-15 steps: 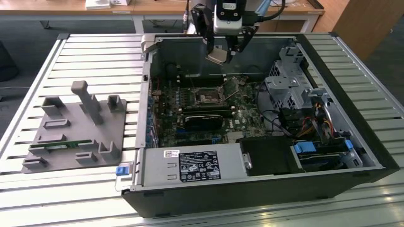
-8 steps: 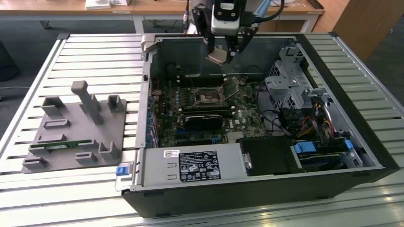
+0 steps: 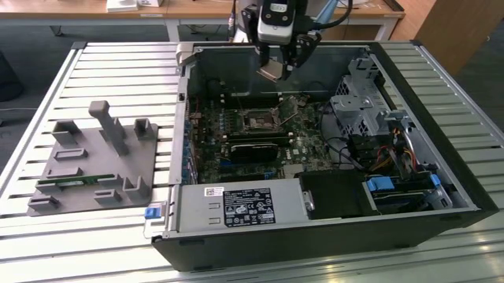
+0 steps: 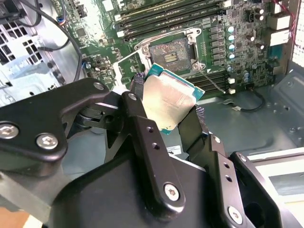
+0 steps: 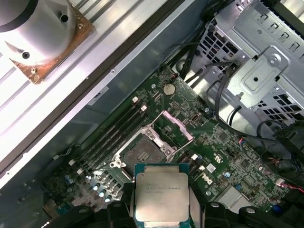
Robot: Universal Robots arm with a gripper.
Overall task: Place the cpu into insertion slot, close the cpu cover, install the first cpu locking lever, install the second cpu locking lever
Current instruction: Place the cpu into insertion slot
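Two jaws of our gripper (image 4: 168, 97) grasp the cpu (image 5: 161, 194) by opposite edges, and we hold it in the air over the motherboard (image 5: 228, 156). Below, the insertion slot (image 5: 142, 152) lies bare, its cpu cover (image 5: 176, 127) raised.

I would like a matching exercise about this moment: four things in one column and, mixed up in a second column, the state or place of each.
Things
1. cpu
2. insertion slot
3. cpu cover
4. grey fixture

States or places
A. swung up, open
B. lying outside the computer case, on the exterior view's left
C. gripped in the end effector, not yet seated
D. empty, uncovered

Pairs: 1-C; 2-D; 3-A; 4-B
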